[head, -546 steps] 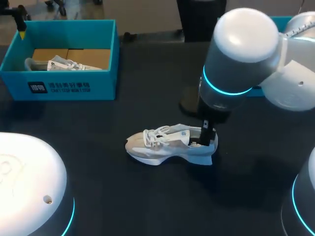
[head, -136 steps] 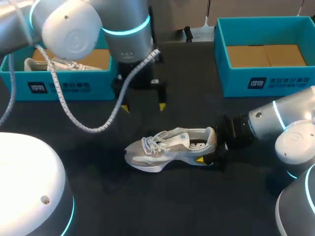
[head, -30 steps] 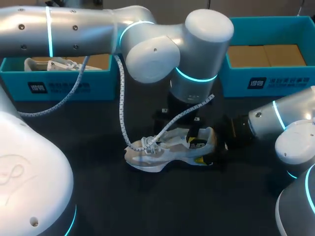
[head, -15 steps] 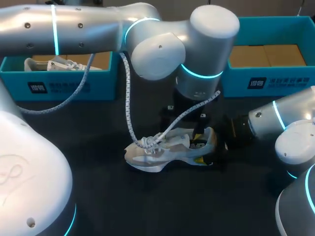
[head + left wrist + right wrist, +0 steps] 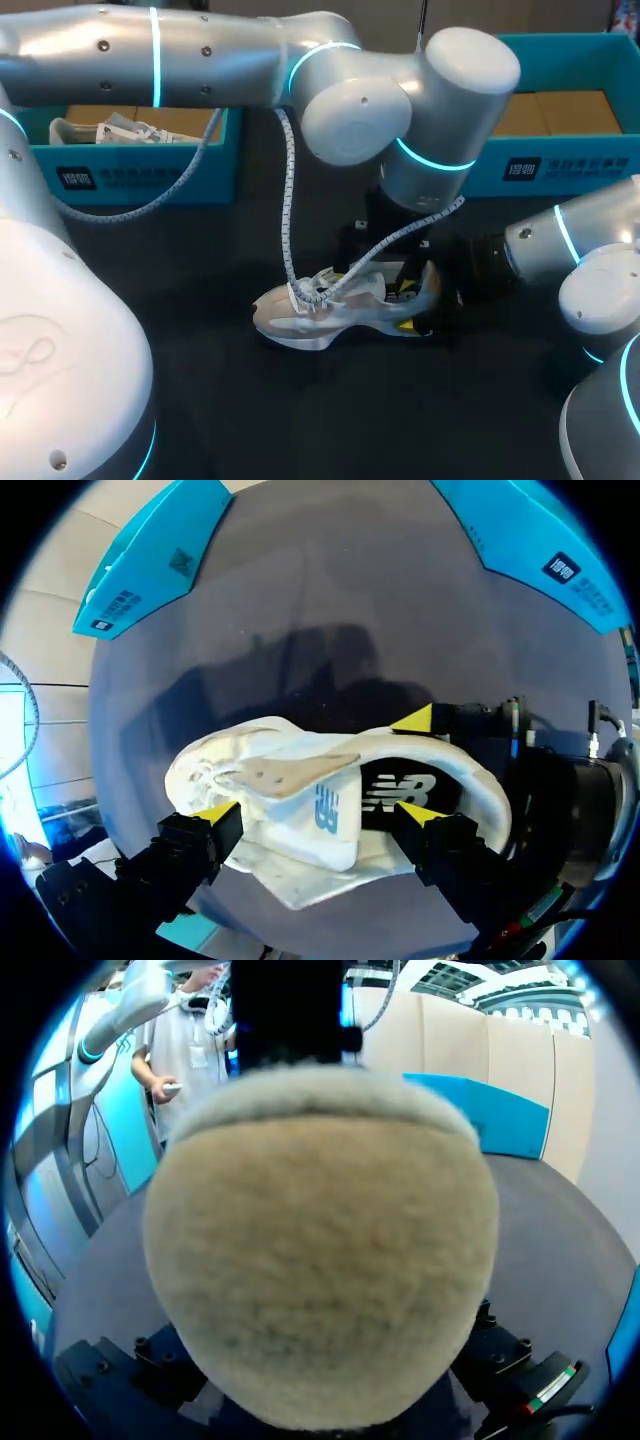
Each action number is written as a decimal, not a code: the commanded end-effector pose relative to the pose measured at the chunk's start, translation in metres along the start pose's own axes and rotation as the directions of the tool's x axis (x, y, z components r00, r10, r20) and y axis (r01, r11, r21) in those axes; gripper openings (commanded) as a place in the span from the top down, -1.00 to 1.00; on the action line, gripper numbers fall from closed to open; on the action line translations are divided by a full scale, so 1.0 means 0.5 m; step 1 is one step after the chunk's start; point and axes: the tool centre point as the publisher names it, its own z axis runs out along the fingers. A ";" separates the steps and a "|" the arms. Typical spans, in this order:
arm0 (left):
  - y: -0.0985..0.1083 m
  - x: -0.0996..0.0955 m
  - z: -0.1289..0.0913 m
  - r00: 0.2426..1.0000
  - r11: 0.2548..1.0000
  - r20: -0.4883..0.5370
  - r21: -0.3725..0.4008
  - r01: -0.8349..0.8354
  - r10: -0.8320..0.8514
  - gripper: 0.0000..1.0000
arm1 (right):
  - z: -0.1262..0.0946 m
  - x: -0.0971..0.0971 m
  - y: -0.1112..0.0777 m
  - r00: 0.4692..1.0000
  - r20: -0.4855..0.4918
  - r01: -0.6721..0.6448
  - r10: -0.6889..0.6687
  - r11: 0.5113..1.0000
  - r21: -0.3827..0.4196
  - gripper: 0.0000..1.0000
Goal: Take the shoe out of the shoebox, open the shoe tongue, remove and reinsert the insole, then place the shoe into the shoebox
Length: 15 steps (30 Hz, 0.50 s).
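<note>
The shoe (image 5: 330, 310) lies on its sole on the table (image 5: 300, 420), outside both boxes. The right gripper (image 5: 418, 308) clamps its heel (image 5: 320, 1260) from the two sides, bracing it. The left gripper (image 5: 315, 813) hangs directly over the shoe's mouth with fingers spread wide, touching nothing. The shoe's long axis runs from one left fingertip to the other, toe beyond one and heel beyond the other, and the tongue (image 5: 285, 775) lies between them, just below. The left arm is best placed for the tongue.
</note>
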 end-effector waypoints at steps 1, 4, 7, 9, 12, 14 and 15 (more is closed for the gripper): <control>0.015 0.012 0.008 0.998 0.999 0.051 0.020 0.032 -0.033 -1.00 | 0.006 -0.004 -0.001 1.000 0.002 -0.001 0.001 1.000 0.005 1.00; 0.014 0.013 0.020 0.996 0.999 0.077 0.018 0.034 -0.036 -1.00 | 0.006 -0.004 -0.001 1.000 0.002 -0.001 0.001 1.000 0.005 1.00; 0.014 0.013 0.031 0.994 0.999 0.103 0.018 0.034 -0.036 -1.00 | 0.006 -0.004 -0.001 1.000 0.002 -0.001 0.001 1.000 0.005 1.00; 0.015 0.013 0.035 0.992 0.999 0.122 0.013 0.035 -0.037 -1.00 | 0.006 -0.004 -0.001 1.000 0.002 -0.001 0.001 1.000 0.005 1.00; 0.018 0.009 0.036 0.987 0.999 0.156 0.029 0.042 -0.046 -1.00 | 0.006 -0.004 -0.001 1.000 0.002 -0.001 0.001 1.000 0.005 1.00; 0.023 0.002 0.035 0.983 0.998 0.179 0.038 0.044 -0.050 -1.00 | 0.006 -0.004 -0.001 1.000 0.002 -0.001 0.001 1.000 0.005 1.00; 0.025 -0.004 0.034 0.981 0.998 0.188 0.044 0.046 -0.053 -1.00 | 0.006 -0.004 -0.001 1.000 0.002 -0.001 0.001 1.000 0.005 1.00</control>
